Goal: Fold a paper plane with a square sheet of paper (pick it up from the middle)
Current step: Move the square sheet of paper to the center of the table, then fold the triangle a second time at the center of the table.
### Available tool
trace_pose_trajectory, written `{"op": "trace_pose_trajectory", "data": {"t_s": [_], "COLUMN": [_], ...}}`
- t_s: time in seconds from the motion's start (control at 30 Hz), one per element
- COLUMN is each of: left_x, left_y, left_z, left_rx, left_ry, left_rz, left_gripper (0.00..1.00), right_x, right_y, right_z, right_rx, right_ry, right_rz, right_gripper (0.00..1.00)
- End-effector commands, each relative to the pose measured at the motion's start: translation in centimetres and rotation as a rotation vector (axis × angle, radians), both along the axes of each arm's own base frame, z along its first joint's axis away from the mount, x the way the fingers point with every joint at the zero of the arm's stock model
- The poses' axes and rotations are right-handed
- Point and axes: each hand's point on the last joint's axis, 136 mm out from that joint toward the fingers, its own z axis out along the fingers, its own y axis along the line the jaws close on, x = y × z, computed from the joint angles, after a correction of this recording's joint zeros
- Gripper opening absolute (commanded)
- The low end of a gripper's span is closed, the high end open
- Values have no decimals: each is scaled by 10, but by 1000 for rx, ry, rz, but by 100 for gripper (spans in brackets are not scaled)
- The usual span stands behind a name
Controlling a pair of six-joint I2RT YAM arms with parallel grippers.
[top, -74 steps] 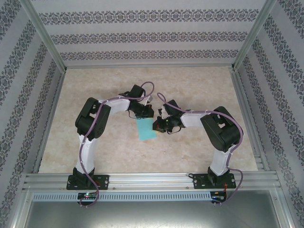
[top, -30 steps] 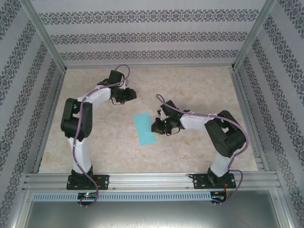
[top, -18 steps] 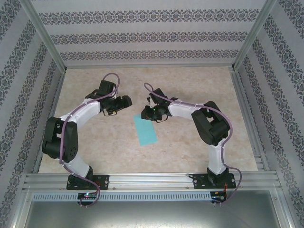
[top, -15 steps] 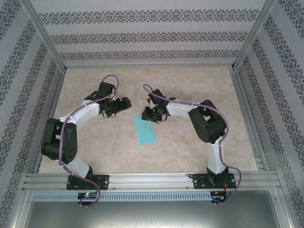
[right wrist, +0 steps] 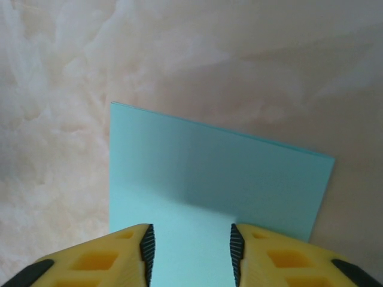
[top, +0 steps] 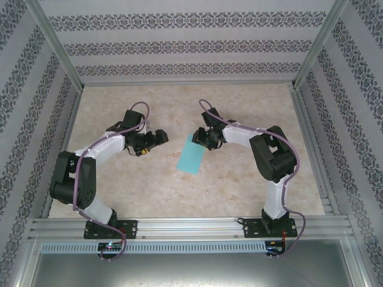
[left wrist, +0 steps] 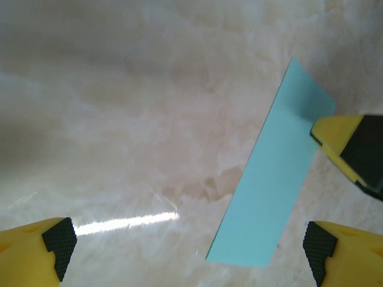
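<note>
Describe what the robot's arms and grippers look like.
The left arm and right arm have white links, black joints and a lilac cable looping alongside. The left gripper and right gripper have yellow fingers with black ribbed pads.

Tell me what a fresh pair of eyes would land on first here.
The turquoise paper, a long strip lying flat in the middle of the pale marbled table. The right arm's yellow fingers stand apart at its far end, while the left arm's fingers gape wide just to its left.
</note>
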Motion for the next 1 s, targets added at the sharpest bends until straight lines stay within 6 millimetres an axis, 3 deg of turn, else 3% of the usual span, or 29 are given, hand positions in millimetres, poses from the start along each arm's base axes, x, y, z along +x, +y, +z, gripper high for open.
{"op": "trace_pose_trajectory", "data": {"t_s": [0.0, 0.17, 0.43, 0.67, 0.97], "left_x": [-6, -17, -33, -55, -57], "left_y": [-12, -32, -66, -78, -87], "left_z": [13, 2, -13, -24, -24], "left_rx": [-69, -85, -121, -105, -150], "left_ry": [-37, 1, 96, 235, 284], "left_rz": [-24, -84, -108, -104, -53], "left_gripper": [100, 100, 100, 91, 79], "right_x": [-3, -5, 21, 24, 19], "right_y": [4, -5, 0, 0, -14], "right_z": [25, 24, 12, -20, -30], "right_rx": [-49, -105, -5, -1, -6], "right_ry": [-88, -111, -96, -25, 6], "right_rz": [51, 35, 38, 17, 2], "right_gripper": [49, 54, 51, 47, 46]}}
